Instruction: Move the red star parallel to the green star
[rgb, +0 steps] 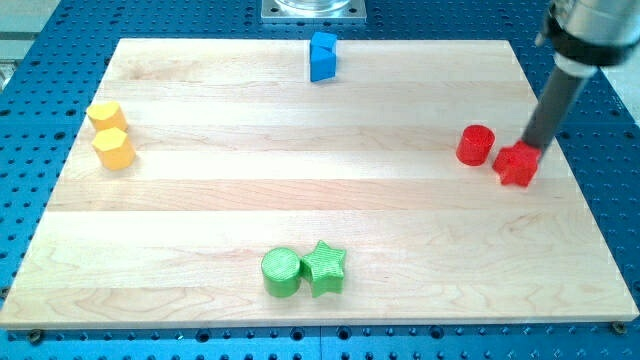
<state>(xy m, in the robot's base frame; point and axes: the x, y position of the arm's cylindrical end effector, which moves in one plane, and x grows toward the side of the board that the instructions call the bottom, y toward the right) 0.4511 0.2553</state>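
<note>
Most of the push seems left: the red star (517, 165) sits by the board's right edge with the rod's tip (531, 146) touching its top side, well apart from the green star (325, 267) near the bottom edge; no pincer exists.

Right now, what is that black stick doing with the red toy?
That stick is my rod. My tip is pressed against the top edge of the red star, at the board's right side, with a red cylinder just to its left. I push blocks by sliding. The green star sits near the bottom middle beside a green cylinder, far from the red star.
</note>
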